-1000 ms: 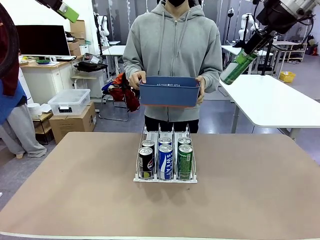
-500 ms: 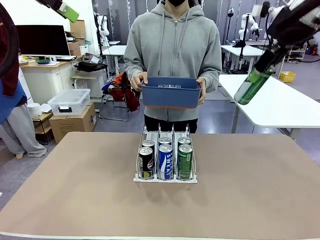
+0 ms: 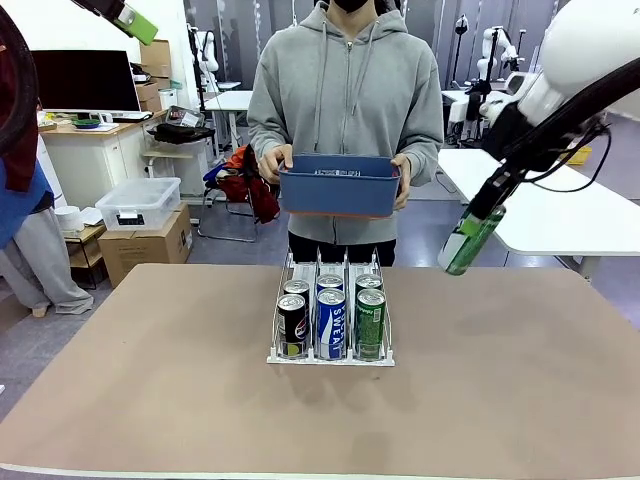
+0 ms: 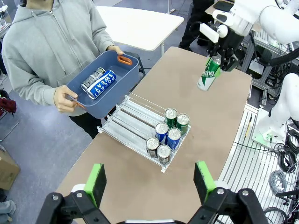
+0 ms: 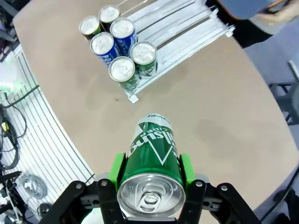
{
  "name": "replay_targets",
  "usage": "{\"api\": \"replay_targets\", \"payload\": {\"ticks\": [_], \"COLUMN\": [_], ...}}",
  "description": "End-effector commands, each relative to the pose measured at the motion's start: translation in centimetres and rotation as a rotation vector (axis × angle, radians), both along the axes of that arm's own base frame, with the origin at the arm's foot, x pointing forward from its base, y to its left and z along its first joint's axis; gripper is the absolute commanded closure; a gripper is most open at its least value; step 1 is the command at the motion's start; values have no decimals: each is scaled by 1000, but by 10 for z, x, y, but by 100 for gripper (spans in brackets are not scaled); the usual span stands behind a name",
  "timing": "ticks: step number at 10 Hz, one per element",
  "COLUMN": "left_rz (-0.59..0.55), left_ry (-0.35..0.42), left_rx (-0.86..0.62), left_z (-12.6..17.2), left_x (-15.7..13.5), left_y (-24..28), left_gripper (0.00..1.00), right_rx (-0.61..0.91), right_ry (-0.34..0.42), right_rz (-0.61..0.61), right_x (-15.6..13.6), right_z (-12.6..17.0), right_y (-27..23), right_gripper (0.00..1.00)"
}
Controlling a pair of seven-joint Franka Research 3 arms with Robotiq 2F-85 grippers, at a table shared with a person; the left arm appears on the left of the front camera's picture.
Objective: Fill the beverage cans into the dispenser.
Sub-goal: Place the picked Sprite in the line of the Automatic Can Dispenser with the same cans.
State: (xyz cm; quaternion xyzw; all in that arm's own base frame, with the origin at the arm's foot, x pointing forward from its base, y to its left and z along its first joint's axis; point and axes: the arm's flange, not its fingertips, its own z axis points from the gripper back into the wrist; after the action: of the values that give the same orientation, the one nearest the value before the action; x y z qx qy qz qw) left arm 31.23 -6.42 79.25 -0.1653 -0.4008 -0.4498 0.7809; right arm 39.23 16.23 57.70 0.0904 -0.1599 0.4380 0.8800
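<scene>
My right gripper [image 3: 483, 212] is shut on a green can [image 3: 468, 242], tilted in the air to the right of the dispenser [image 3: 331, 360] and above the table. From the right wrist, the green can [image 5: 152, 163] sits between green pads [image 5: 117, 170], with the dispenser [image 5: 180, 28] beyond. Several beverage cans [image 3: 331, 320], black, blue and green, stand in two rows at the front of its three lanes. My left gripper [image 4: 149, 182] hangs open and high over the table, with nothing between its fingers.
A person at the far side holds a blue bin [image 3: 340, 186] above the dispenser's back end; two more cans [image 4: 100, 80] lie in it. The brown table [image 3: 150, 380] has free room on both sides of the dispenser. White tables stand farther right.
My right arm has come down and swung back toward the dispenser with the green can, from high at the right. The left arm and the bin have not moved.
</scene>
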Motion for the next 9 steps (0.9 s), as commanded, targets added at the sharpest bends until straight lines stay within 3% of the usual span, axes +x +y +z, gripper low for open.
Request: {"api": "replay_targets", "payload": {"ticks": [1,2,3,9], "left_rz": [7,7,7,7], "left_ry": [-2,-2,-2,-2], "left_rx": [2,2,2,2], "left_z": [0,0,0,0], "left_x": [0,0,0,0], "left_y": [1,1,1,1], "left_gripper": [0,0,0,0], "right_rx": [-2,107,-6,-6], "right_ry": [8,-41,16,16], "right_rz": [27,115,16,16], "right_x": [1,5,1,1], "right_z": [-1,-2,-7,-7], "right_y": [11,17,7,7], "right_gripper": [42,42,42,42]}}
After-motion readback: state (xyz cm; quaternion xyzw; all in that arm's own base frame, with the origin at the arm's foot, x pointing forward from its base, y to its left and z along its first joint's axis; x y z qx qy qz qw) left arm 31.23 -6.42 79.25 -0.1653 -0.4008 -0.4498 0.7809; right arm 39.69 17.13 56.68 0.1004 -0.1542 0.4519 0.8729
